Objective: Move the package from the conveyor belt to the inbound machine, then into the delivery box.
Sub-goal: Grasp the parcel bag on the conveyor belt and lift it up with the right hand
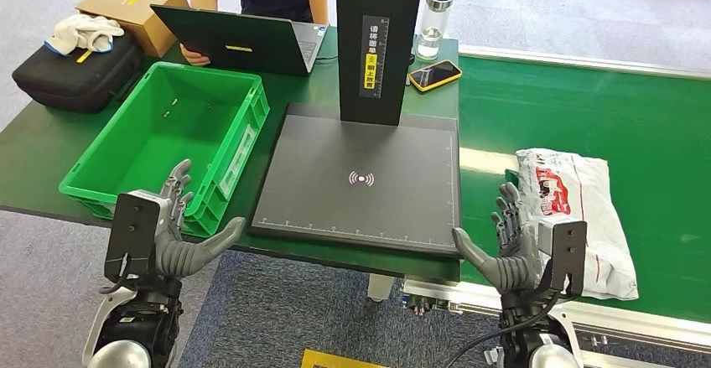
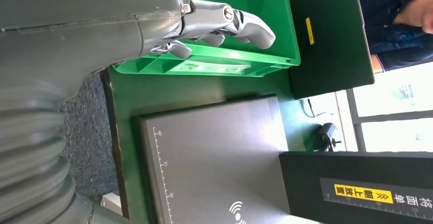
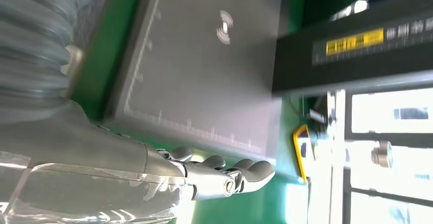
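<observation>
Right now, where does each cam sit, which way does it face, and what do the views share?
Head view: high on the body, facing forward and down at the scanner plate, green crate and package; both arms rise from below, left hand and right hand open.
Left wrist view: behind the left hand, facing the crate and plate.
Right wrist view: behind the right hand, facing the plate and a yellow phone.
Shared: the plate shows in all three.
</observation>
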